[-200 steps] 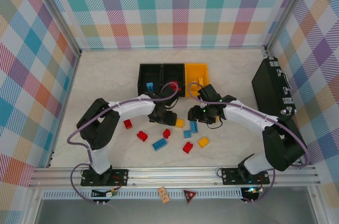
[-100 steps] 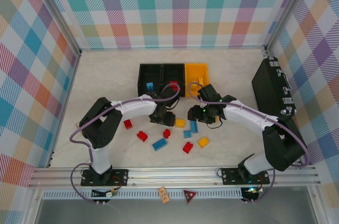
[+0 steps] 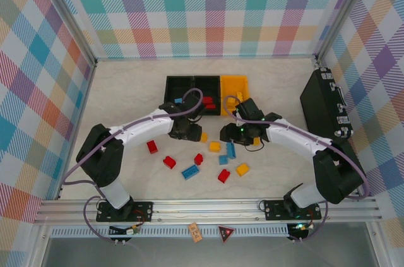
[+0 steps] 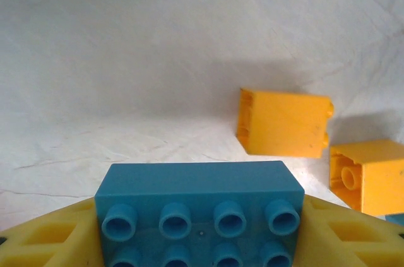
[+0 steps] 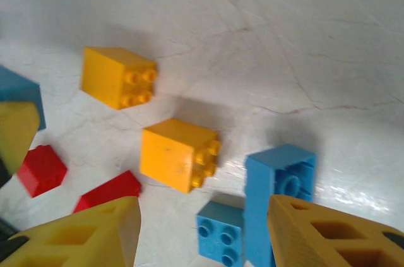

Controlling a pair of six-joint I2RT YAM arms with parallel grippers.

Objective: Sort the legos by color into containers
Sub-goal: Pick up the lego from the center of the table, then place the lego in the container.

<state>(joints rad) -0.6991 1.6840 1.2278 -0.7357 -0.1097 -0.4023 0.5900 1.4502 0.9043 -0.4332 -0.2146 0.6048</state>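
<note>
My left gripper (image 3: pixel 191 130) is shut on a blue eight-stud lego (image 4: pixel 199 207), gripped between its yellow fingers (image 4: pixel 47 235) above the table. Two yellow legos (image 4: pixel 284 122) lie just beyond it. My right gripper (image 3: pixel 236 133) hangs open over a small blue lego (image 5: pixel 221 232) and a blue lego on its side (image 5: pixel 278 185), with nothing gripped. Yellow legos (image 5: pixel 180 153) and red ones (image 5: pixel 41 169) lie close by. The containers stand in a row at the back: a black bin (image 3: pixel 178 84) with a blue lego, a black bin (image 3: pixel 207 84) with red legos, and a yellow bin (image 3: pixel 235 84).
More loose legos lie in front of the arms: red (image 3: pixel 152 147), red (image 3: pixel 169 162), blue (image 3: pixel 190 172), red (image 3: pixel 223 175), yellow (image 3: pixel 242 169). A large flat black case (image 3: pixel 325 106) stands at the right wall. Purple cables loop over both arms.
My left gripper closed on the blue lego and lifted it, edging out toward the containers; the left arm stretched out. The right gripper shifted only slightly.
</note>
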